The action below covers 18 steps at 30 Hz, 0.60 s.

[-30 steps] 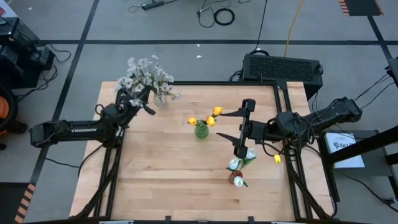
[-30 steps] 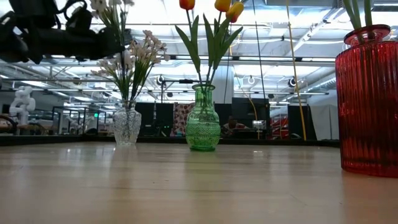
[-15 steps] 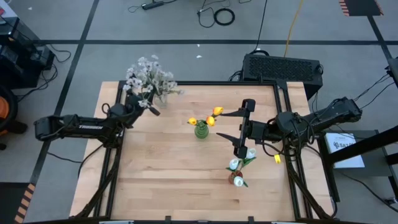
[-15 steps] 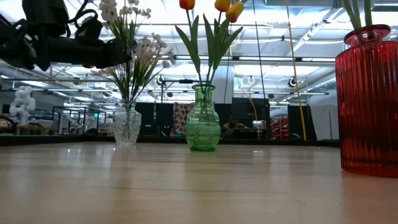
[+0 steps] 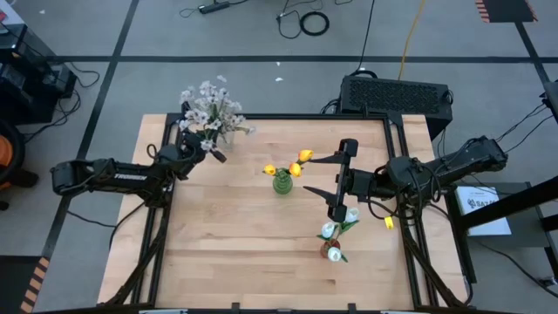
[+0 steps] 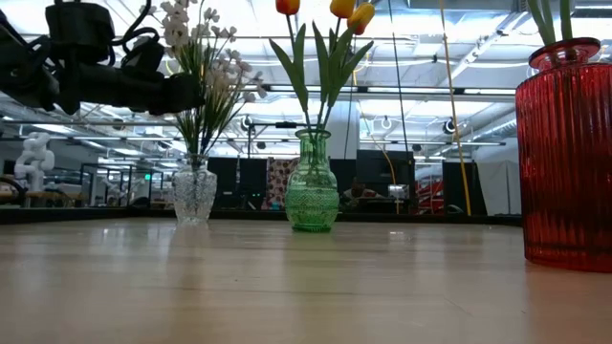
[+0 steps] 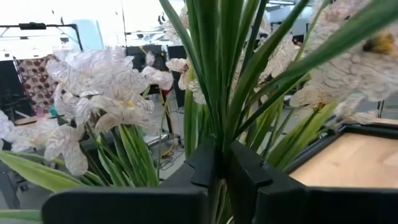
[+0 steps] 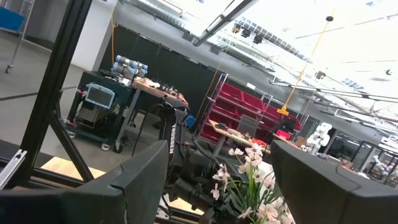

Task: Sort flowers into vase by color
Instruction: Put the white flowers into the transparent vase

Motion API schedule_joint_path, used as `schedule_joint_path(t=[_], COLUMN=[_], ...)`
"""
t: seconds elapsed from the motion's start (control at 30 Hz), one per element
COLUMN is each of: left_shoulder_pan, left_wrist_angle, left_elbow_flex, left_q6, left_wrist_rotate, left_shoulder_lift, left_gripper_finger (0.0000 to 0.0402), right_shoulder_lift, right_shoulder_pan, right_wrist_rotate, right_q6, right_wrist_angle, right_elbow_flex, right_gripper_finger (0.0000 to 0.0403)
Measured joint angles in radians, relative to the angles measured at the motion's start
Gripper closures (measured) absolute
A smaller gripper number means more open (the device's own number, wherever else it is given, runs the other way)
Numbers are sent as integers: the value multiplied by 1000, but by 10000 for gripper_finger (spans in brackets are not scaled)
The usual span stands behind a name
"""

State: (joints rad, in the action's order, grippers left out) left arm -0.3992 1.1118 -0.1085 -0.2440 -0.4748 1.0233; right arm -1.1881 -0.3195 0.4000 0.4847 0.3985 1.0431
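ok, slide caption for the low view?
Left claw grips pale blossom stems above the clear vase; green vase holds orange tulips.

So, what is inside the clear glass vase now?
The clear glass vase holds green stems of the pale blossom sprays. The left fingers pinch these stems. The vase's bottom can be seen clearly.

A black case (image 5: 397, 93) sits behind the wooden table (image 5: 227, 244).

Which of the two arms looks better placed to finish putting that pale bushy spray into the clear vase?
The left. Its left gripper is shut on the pale spray directly above the clear vase at the table's far left corner. The right gripper hangs open by the green vase, farther away.
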Motion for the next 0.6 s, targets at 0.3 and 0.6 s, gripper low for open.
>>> schedule_joint_path(t=[0.3, 0.6], left_shoulder_pan=[0, 0], left_wrist_angle=[6, -6], left_elbow_flex=[0, 0], left_q6=[2, 37], left_wrist_rotate=[-34, -62], left_shoulder_lift=[-6, -6], left_gripper_finger=[367, 305], right_shoulder_lift=[0, 0], right_shoulder_pan=[0, 0], right_wrist_rotate=[0, 0], right_q6=[0, 0], right_wrist_angle=[-2, -8], right_elbow_flex=[0, 0], right_gripper_finger=[127, 127])
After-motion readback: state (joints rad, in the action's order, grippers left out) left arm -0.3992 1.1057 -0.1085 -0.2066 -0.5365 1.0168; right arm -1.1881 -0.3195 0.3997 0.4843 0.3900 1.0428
